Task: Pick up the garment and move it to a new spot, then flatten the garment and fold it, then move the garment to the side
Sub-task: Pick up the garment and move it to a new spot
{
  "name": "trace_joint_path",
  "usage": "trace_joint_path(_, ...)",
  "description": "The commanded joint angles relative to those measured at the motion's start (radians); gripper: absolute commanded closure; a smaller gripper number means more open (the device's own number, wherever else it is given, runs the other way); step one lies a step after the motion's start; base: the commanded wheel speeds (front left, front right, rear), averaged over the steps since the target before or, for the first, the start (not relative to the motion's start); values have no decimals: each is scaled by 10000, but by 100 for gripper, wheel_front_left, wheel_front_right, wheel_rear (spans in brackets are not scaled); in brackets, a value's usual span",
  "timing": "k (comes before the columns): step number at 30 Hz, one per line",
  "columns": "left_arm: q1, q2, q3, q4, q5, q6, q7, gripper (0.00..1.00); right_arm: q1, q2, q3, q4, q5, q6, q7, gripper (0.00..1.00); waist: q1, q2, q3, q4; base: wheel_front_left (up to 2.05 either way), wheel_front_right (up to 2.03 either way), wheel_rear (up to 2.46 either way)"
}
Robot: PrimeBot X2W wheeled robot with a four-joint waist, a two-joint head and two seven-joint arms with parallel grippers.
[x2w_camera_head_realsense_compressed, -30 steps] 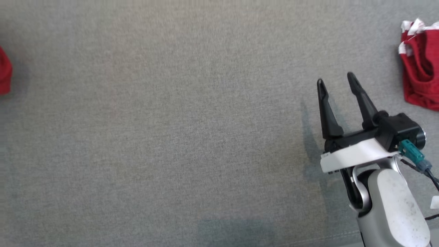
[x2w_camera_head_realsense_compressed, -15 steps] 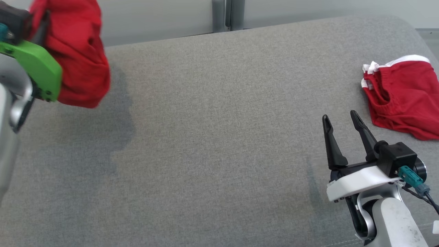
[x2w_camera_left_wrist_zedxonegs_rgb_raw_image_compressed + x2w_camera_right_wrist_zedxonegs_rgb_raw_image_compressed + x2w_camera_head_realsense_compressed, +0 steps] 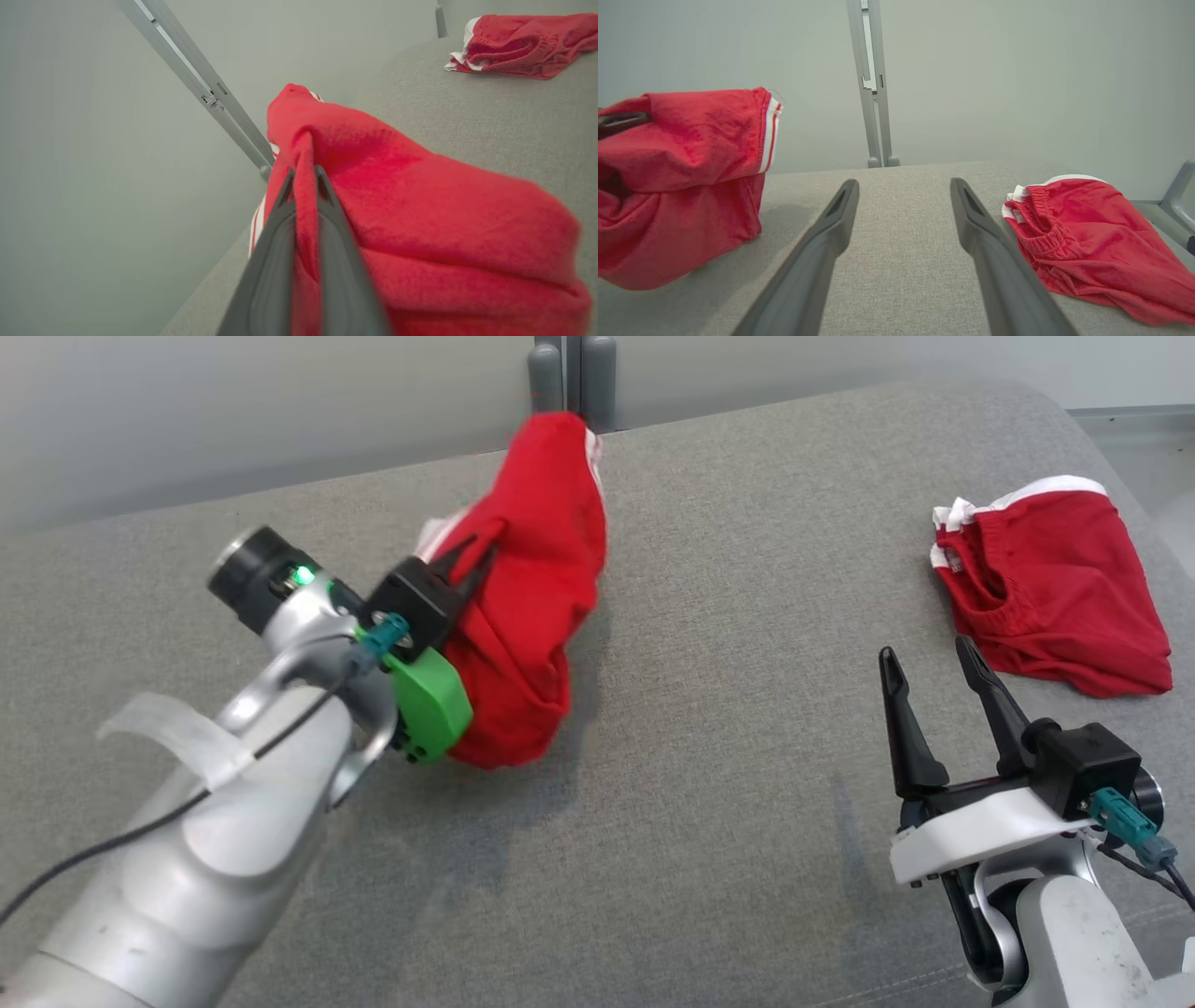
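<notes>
Garment (image 3: 532, 616), red with white trim, now dangles bunched over the middle-left of the grey cushion (image 3: 728, 756), pinched tight in the left gripper (image 3: 476, 553); half a second ago it hung far off to the left, so even allowing for the camera's swing the arm has carried it inward. The right gripper (image 3: 924, 650) waits spread wide and empty, near a second red garment (image 3: 1055, 588) lying at the right. I'd say the carry is nearly done, with laying down and flattening next.

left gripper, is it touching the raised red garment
Touching: the left wrist view shows the left gripper shut on a fold of the garment.
</notes>
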State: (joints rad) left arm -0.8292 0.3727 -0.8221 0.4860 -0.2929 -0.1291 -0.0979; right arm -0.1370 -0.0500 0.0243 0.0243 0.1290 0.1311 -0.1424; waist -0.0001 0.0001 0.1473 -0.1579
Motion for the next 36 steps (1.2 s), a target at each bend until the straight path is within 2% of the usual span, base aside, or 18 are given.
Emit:
trace_joint_path(1, 177, -163, -99, 151, 125, 6, -130, 100, -10, -13, -6, -48, 68, -7, -5, 0, 1, -1, 91, -102, 0, 0, 0)
trace_joint_path(8, 541, -1891, -916, 1929, 225, 73, -1037, 100, 13, -11, -1, -28, 126, -7, -18, 0, 1, -1, 221, -347, 0, 0, 0)
trace_joint_path(14, 777, -2785, -1245, 3417, -104, 28, -1350, 100, 36, -13, -20, 13, 83, -7, 31, 0, 1, -1, 160, -450, 0, 0, 0)
trace_joint_path(17, 941, -3056, -1194, 3938, -536, 13, -1411, 42, 107, -13, -44, 74, 69, -7, 52, 0, 1, -1, 27, -423, 0, 0, 0)
trace_joint_path(18, 974, -3111, -1185, 4058, -658, 10, -1444, 16, 148, -13, -58, 93, 65, -7, 64, 0, 1, -1, -35, -396, 0, 0, 0)
trace_joint_path(19, 1009, -3143, -1188, 4132, -773, 8, -1466, 0, 183, -13, -68, 101, 59, -7, 76, 0, 1, -1, -90, -366, 0, 0, 0)
trace_joint_path(22, 1240, -3199, -1182, 4128, -1260, 3, -1524, 0, 307, -13, -103, 134, 66, -7, 85, 0, 1, -1, -318, -228, 0, 0, 0)
trace_joint_path(26, 1664, -3208, -1413, 3328, -2084, 37, -1604, 0, 478, -13, -109, 147, 89, -7, 136, 0, 1, -1, -645, -13, 0, 0, 0)
trace_joint_path(30, 2019, -3194, -1420, 2916, -2691, 473, -1614, 0, 691, -13, -111, 106, 93, -7, 183, 0, 1, -1, -952, 225, 0, 0, 0)
trace_joint_path(36, 2364, -3116, -888, 3186, -3213, 970, -1664, 0, 954, -11, -193, -20, 71, -7, 268, 0, 1, -1, -1178, 472, 0, 0, 0)
